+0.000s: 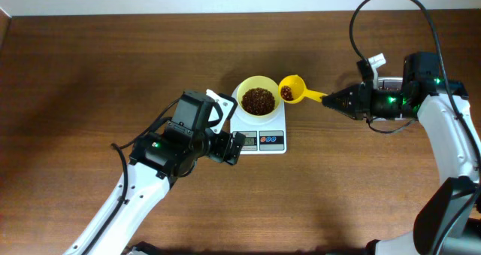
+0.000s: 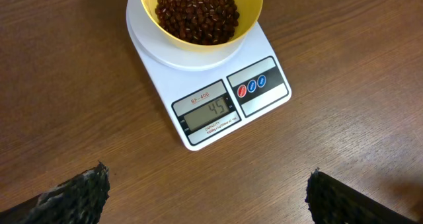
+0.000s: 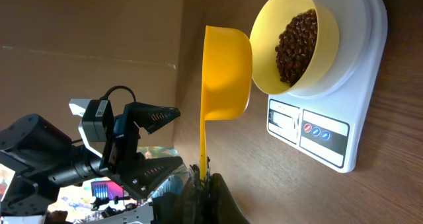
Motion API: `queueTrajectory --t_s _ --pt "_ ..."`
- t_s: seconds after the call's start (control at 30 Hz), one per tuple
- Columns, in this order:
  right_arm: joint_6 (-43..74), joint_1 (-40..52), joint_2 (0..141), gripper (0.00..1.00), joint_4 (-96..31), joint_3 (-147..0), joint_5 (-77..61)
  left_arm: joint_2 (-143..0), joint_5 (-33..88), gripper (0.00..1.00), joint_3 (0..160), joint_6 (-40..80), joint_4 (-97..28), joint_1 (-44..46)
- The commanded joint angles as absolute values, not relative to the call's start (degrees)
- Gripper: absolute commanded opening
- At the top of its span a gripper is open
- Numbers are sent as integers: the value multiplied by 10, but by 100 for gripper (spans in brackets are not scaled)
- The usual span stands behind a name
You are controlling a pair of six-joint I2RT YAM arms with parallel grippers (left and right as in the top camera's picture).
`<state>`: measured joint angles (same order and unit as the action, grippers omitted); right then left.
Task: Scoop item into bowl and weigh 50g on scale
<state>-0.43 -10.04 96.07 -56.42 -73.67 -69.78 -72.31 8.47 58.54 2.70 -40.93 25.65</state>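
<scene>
Overhead view: the white scale (image 1: pixel 272 124) sits mid-counter (image 1: pixel 113 59) with the yellow bowl (image 1: pixel 240 95) on its platform, and the beans (image 1: pixel 258 101) are heaped inside the bowl. The right tool (image 1: pixel 329 100) is clamped on the handle of a yellow scoop (image 1: pixel 293 89), whose cup hangs just beside the bowl's right rim; whether they touch I cannot tell. A few beans lie in the scoop's cup. The left tool (image 1: pixel 234 145) hovers at the scale's front left corner, its fingers (image 2: pixel 79 191) spread wide with nothing between them. From the left wrist, the scale's display (image 2: pixel 210 109) reads 45, with red and blue buttons (image 2: pixel 252 86) to its right. From the right wrist, the scoop stands on edge, its handle running down into the dark fingers.
</scene>
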Motion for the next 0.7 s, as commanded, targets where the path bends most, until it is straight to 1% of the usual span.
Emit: queueTrajectory --t_s 0.0,0.1,0.2,0.27,0.37,0.47,0.67 --pt "-5 -87 966 4 -561 -734 -716 -720 81 99 583 30 -408 258" --pt "4 -52 966 4 -536 -734 -715 -720 81 99 583 30 -408 258" --pt "58 -36 966 4 -493 -734 -714 -720 81 99 583 30 -408 258" --pt "65 -25 966 4 -477 -734 -714 -720 81 99 583 30 -408 258" --pt "66 -17 966 4 -474 -734 -714 -720 81 99 583 30 -408 258" --pt "110 -14 966 4 -440 -734 -713 -720 81 99 583 30 -408 258" --pt "113 -14 966 4 -433 -734 -714 -720 81 99 583 30 -408 258"
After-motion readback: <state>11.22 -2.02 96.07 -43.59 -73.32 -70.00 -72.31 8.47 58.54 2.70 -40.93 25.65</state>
